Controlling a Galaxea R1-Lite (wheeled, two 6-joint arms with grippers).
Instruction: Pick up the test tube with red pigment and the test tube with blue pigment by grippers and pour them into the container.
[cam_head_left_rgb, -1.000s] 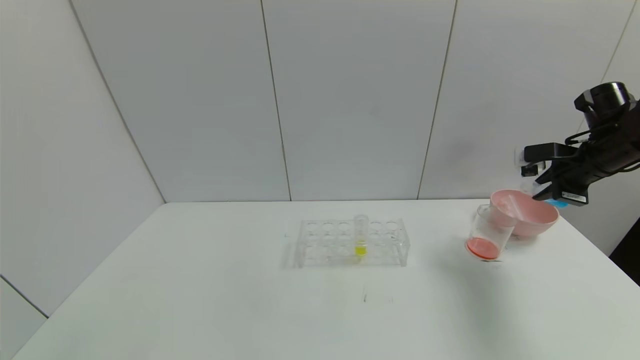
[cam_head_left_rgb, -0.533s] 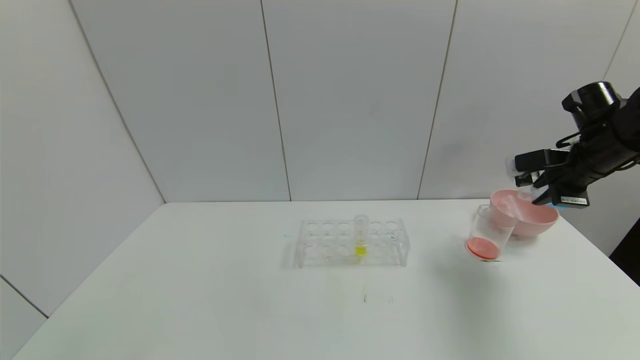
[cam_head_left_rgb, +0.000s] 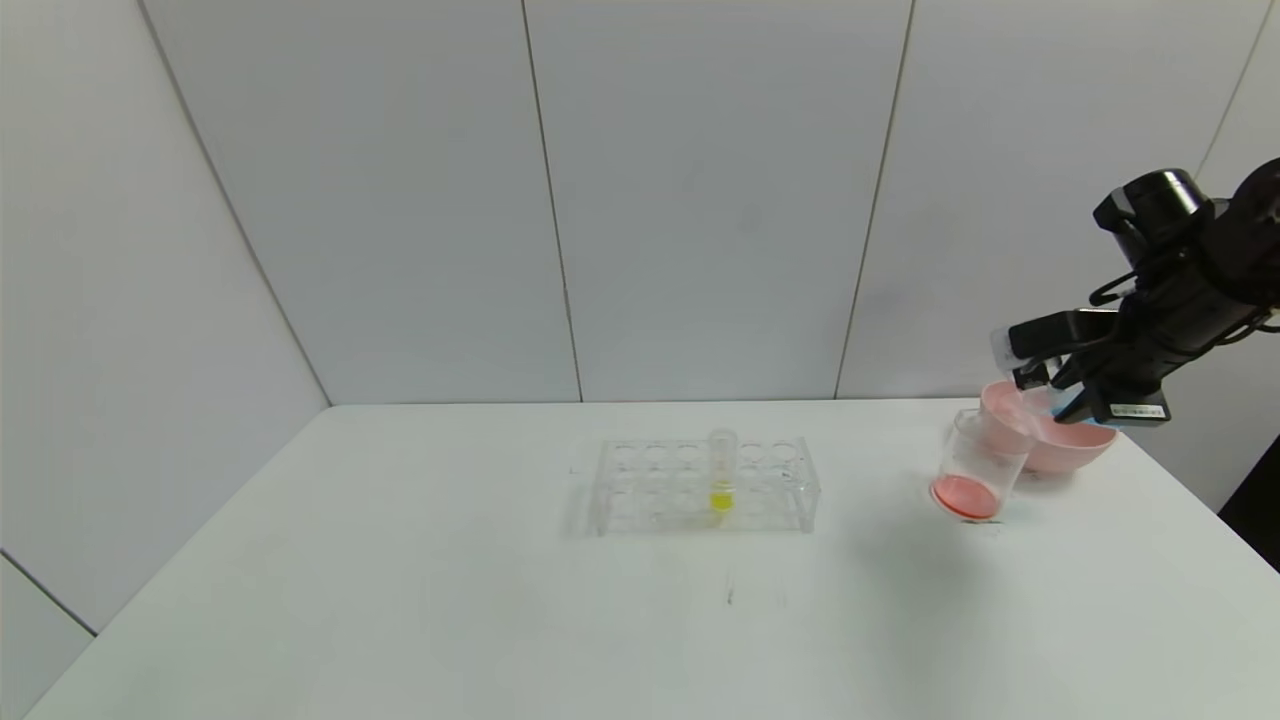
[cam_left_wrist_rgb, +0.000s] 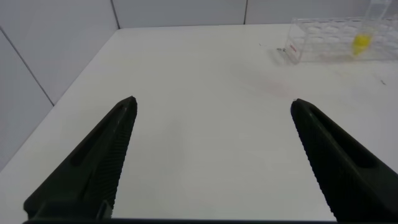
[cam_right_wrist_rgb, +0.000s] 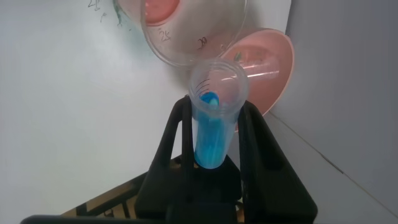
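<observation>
1. We are seeing the right gripper (cam_right_wrist_rgb: 214, 134) holding the test tube with blue pigment (cam_right_wrist_rgb: 213, 112), its jaws clamping the tube's upper part on both sides.
2. The tube is lying tipped over, its open rim pointing away from the jaws toward the container (cam_right_wrist_rgb: 193, 28), blue liquid running along its length.
3. In the head view the right gripper (cam_head_left_rgb: 1040, 385) is hanging above the pink bowl (cam_head_left_rgb: 1075, 445), with the container (cam_head_left_rgb: 975, 465) just left of and below the jaw tips, touching the bowl's side.
4. The container is sitting on the surface (cam_head_left_rgb: 500, 600) with orange-red liquid in its bottom.
5. We are seeing the left gripper (cam_left_wrist_rgb: 214, 152) with jaws spread wide, holding nothing, over the bare surface (cam_left_wrist_rgb: 205, 81).
6. Well ahead of the left jaws, the clear tube rack (cam_left_wrist_rgb: 329, 43) is carrying a yellow-liquid tube (cam_left_wrist_rgb: 362, 38).
</observation>
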